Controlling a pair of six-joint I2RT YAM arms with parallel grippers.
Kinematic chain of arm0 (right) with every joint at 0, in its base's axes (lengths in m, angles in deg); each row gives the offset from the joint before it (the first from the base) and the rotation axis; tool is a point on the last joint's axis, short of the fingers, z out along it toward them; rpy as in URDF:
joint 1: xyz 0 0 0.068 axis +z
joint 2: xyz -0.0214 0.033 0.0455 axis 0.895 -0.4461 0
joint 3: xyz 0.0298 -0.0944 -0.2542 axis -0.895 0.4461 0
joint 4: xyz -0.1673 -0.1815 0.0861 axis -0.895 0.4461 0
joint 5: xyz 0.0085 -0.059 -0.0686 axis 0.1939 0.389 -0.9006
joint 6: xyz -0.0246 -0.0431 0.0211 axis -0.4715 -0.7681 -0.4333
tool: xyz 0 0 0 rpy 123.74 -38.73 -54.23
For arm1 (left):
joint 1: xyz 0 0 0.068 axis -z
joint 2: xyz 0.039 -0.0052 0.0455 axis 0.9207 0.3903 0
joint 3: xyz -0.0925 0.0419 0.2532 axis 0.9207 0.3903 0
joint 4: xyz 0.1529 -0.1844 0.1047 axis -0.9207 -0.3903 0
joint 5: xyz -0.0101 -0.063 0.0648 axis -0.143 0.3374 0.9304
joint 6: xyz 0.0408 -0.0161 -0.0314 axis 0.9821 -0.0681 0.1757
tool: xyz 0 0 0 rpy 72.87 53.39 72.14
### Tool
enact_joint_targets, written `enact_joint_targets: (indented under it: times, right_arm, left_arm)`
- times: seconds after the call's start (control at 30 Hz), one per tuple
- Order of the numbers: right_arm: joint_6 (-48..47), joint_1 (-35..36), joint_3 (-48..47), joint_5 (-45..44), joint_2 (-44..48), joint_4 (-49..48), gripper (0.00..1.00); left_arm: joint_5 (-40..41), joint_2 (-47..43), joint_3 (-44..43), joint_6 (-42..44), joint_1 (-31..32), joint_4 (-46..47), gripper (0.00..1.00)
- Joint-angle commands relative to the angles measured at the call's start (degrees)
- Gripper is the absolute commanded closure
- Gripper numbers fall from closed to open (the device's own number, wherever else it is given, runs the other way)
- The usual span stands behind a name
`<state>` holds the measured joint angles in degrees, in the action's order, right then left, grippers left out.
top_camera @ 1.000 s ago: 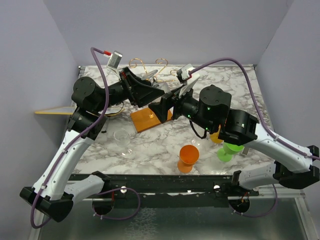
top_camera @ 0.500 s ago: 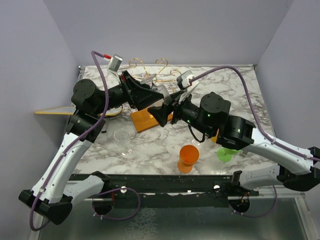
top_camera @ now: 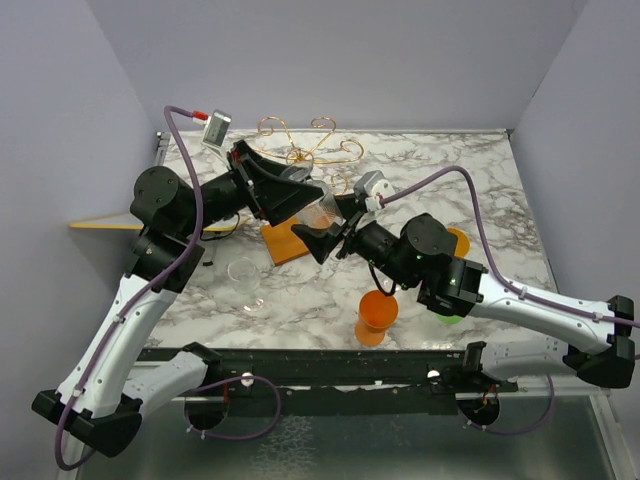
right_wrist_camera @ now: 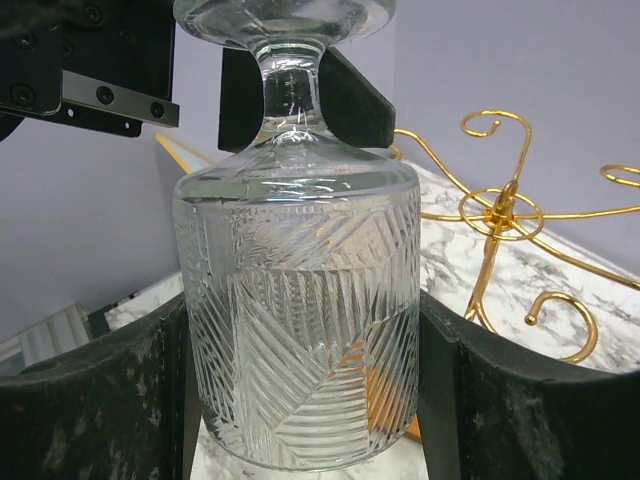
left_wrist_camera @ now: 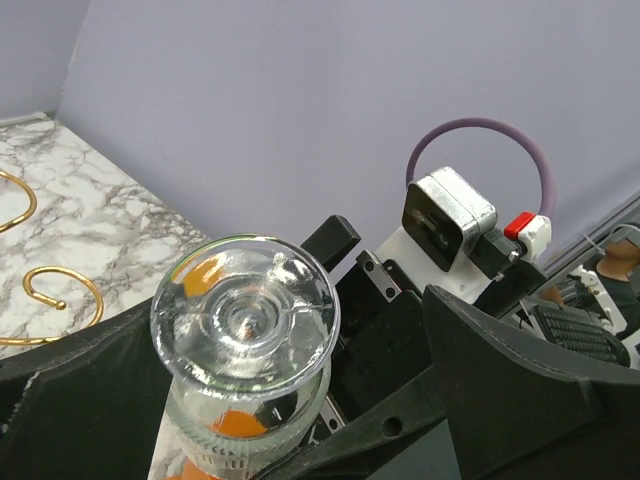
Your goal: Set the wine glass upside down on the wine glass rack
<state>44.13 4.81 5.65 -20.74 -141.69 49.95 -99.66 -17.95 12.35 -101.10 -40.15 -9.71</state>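
Jaws of the right claw [right_wrist_camera: 300, 390] are closed against both sides of the ribbed bowl of the wine glass [right_wrist_camera: 300, 300], holding it upside down, foot uppermost, above the desk [top_camera: 470, 190]. That arm reaches in low from 4 o'clock, its forearm nearly flat. The left claw [top_camera: 300, 192] comes in from 9 o'clock with its elbow raised, jaws spread wide on either side of the foot and clear of it.

1 second ago the left jaws stood narrower about the glass. The right elbow rode higher and farther back, and the green cup [top_camera: 445, 318] showed more fully.

The glass hangs at 6 o'clock of the gold wires of the wine glass rack [top_camera: 310, 150], near the wooden board and not yet on a wire.

The left wrist view looks down on the round foot. Only the right wrist view shows the bowl's cut leaf pattern, with the rack post behind. The top view alone shows an orange cup [top_camera: 378, 312] at 6 o'clock and a clear glass [top_camera: 243, 278] at 8 o'clock.
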Motion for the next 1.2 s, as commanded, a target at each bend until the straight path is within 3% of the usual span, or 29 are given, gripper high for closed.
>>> enact_joint_targets:
  times: [0.0,0.27,0.8,1.0,1.17]
  right_arm:
    - [-3.24,0.1,3.0,-0.49,3.24,-15.51,0.99]
    - [-7.59,0.08,7.82,-6.2,4.13,-27.75,0.99]
    - [-15.4,0.07,26.6,-24.14,16.86,-37.49,0.99]
    - [-19.1,0.06,29.74,-26.62,12.83,-45.14,0.99]
    - [-20.7,0.0,31.25,-28.49,6.76,-55.36,0.99]
  left_arm:
    - [2.42,-1.28,-1.41,1.01,0.22,0.76,0.01]
    - [3.32,-1.54,-2.15,2.29,0.24,-0.79,0.01]
    - [24.66,-9.11,-2.18,19.12,0.26,-16.42,0.01]
    - [39.31,-14.76,3.69,21.03,0.28,-22.07,0.01]
    - [43.97,-19.12,8.03,19.21,0.24,-22.12,0.01]
